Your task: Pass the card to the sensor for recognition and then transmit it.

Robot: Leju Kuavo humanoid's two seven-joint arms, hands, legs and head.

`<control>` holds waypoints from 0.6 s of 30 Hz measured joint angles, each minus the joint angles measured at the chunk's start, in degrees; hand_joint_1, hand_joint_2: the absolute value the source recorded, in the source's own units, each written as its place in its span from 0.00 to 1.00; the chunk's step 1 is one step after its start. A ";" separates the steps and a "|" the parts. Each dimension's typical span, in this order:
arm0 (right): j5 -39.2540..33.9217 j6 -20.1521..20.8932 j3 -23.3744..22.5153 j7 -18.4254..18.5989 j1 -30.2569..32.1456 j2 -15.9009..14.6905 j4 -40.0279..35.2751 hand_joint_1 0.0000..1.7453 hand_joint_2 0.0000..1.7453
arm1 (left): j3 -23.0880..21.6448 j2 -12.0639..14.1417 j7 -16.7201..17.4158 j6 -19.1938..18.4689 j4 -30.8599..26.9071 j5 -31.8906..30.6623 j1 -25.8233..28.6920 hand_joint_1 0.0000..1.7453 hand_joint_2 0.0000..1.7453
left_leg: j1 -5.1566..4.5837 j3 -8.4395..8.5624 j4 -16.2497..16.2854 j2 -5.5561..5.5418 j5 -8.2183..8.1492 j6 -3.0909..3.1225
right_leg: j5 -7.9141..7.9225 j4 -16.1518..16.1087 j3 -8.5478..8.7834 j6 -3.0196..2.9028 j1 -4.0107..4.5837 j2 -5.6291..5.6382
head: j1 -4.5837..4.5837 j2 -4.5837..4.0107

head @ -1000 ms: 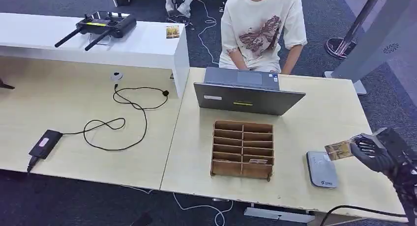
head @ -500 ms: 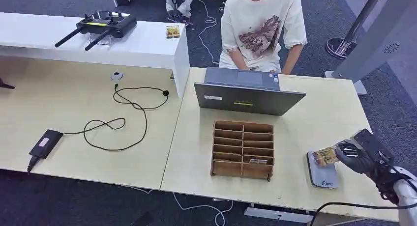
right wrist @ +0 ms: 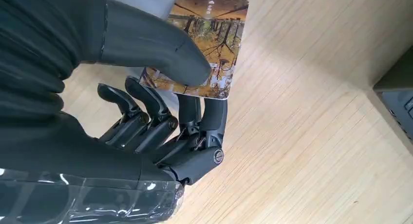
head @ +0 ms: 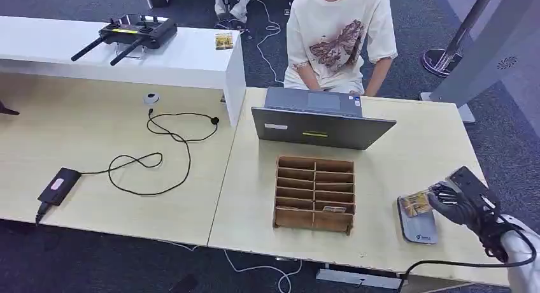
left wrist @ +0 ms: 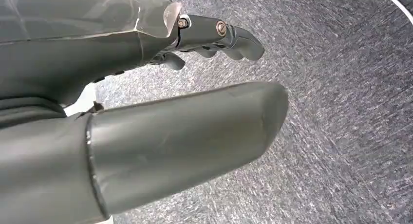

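The right robot hand [head: 460,204] pinches the card [head: 417,203] between thumb and fingers, over the grey sensor [head: 417,224].

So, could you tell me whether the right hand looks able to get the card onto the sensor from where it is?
Probably yes: the right hand holds the card over the sensor, nothing between.

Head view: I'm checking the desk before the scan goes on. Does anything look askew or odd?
Little stands out. The right hand holds the card over the grey sensor. A black cable lies in loose loops on the left table.
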 joint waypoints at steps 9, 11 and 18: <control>0.94 -0.63 1.09 0.04 -1.49 1.31 1.77 1.00 1.00 | 0.11 -0.02 0.37 0.04 0.00 -0.11 -0.04 0.00 0.00 | 0.00 -0.01 0.00 -0.01 0.00 0.00 | 0.00 0.00 -0.01 0.00 0.00 -0.01 | 0.00 0.00; 0.98 -0.72 1.22 0.04 -1.51 1.51 1.97 1.00 1.00 | 0.11 -0.02 0.37 0.04 0.00 -0.15 -0.04 0.00 0.00 | 0.00 -0.02 0.00 0.00 0.00 0.00 | 0.00 0.00 -0.01 0.00 0.00 -0.01 | 0.00 0.00; 0.41 -0.35 1.88 -0.31 -1.51 2.01 2.19 1.00 1.00 | 0.11 -0.04 0.42 0.11 0.00 -0.35 -0.05 0.00 0.00 | 0.00 -0.02 0.00 -0.01 0.00 0.00 | 0.00 0.00 -0.02 0.00 0.00 -0.01 | 0.00 0.00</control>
